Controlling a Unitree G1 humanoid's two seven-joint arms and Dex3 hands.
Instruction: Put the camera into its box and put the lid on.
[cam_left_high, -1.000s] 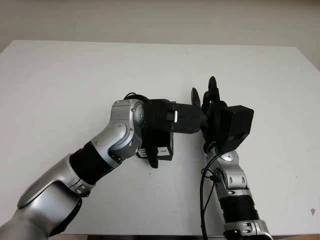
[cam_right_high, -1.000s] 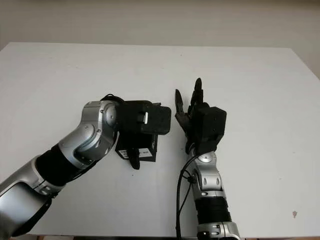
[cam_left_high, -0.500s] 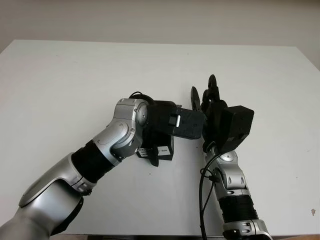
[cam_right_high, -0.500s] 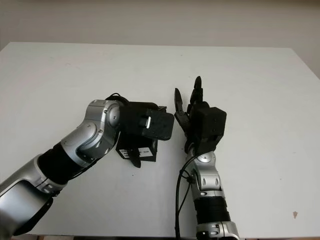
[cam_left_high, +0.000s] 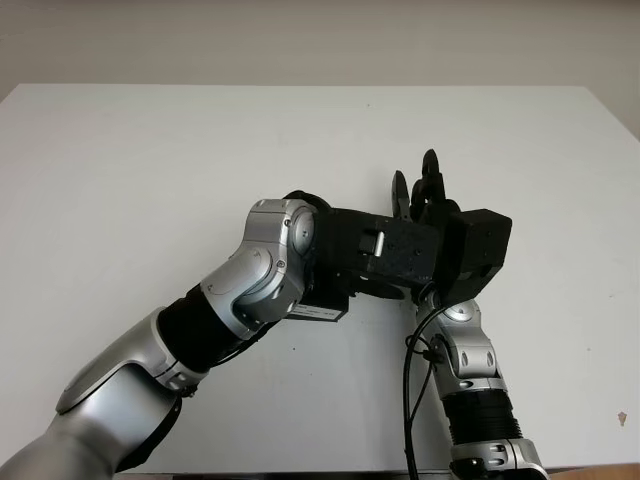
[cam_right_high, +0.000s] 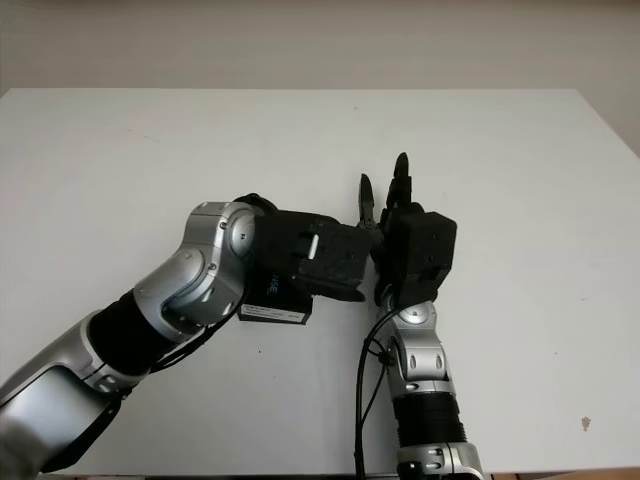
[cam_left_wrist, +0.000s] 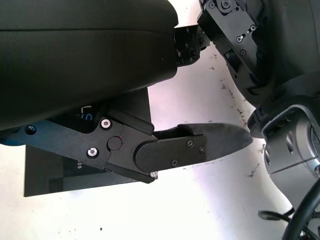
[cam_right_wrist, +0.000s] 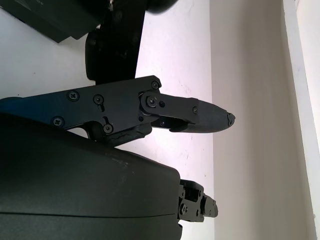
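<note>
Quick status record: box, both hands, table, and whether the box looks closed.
box: black box on the white table, around the middle, mostly under the left hand; a white label shows on its near side
box state: lid and camera cannot be told apart; whether closed cannot be told
left hand: over the box, reaching across toward the right hand; holds nothing, open
right hand: just right of the box, fingers pointing away from the robot; holds nothing, open
contact: left hand's tip overlaps the right hand; touching cannot be told
</note>
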